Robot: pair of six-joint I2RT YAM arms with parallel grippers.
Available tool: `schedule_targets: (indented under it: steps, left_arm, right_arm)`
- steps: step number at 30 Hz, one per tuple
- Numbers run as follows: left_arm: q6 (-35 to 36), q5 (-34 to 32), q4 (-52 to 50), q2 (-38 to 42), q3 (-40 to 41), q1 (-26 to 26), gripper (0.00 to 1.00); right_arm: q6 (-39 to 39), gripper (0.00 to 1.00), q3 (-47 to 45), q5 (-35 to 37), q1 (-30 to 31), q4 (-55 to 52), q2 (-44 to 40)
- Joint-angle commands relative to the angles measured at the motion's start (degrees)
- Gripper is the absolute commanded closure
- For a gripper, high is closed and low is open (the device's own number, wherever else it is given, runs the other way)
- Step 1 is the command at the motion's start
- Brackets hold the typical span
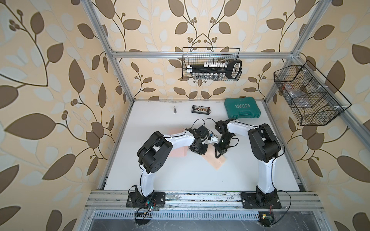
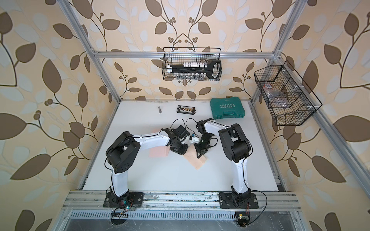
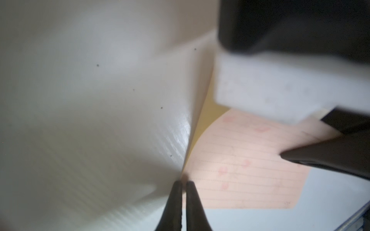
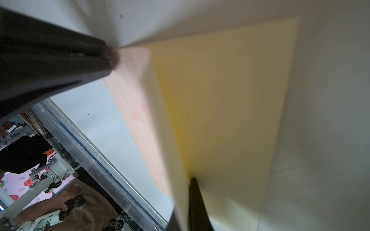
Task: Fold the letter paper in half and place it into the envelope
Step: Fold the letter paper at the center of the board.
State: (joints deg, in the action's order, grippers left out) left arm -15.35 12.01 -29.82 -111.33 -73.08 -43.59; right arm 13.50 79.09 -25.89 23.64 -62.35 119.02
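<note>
The letter paper (image 1: 215, 162) lies slanted at mid-table, peach and lined on one face (image 3: 250, 164), cream-yellow on the other (image 4: 220, 100). One edge is lifted and curled over the flat part. My left gripper (image 3: 184, 185) is shut on one corner of that raised edge. My right gripper (image 4: 188, 186) is shut on the same edge further along, and its black fingers (image 1: 218, 155) hang over the sheet in both top views. The pale pink envelope (image 1: 178, 154) lies flat to the left, mostly hidden under my left forearm, also showing in a top view (image 2: 158, 153).
A green tool case (image 1: 242, 110), a small black bit holder (image 1: 201, 109) and a bolt (image 1: 174, 109) sit along the table's back. Wire baskets hang on the back wall (image 1: 212, 64) and on the right frame (image 1: 306, 96). An aluminium rail (image 1: 200, 198) runs along the front.
</note>
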Motion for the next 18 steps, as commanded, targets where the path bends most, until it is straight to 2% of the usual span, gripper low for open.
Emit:
schedule_targets:
  steps: [1,18]
  left_arm:
    - [0.33,0.6,-2.88,4.1,-0.45,-0.88,0.9]
    - [-0.33,-0.58,-1.43,1.17,-1.61,-2.19,0.9]
  right_arm:
    - [0.05,1.0,1.46,0.36,-0.12,0.21,1.55]
    - [0.53,1.0,1.95,-0.43,-0.05,0.15,2.53]
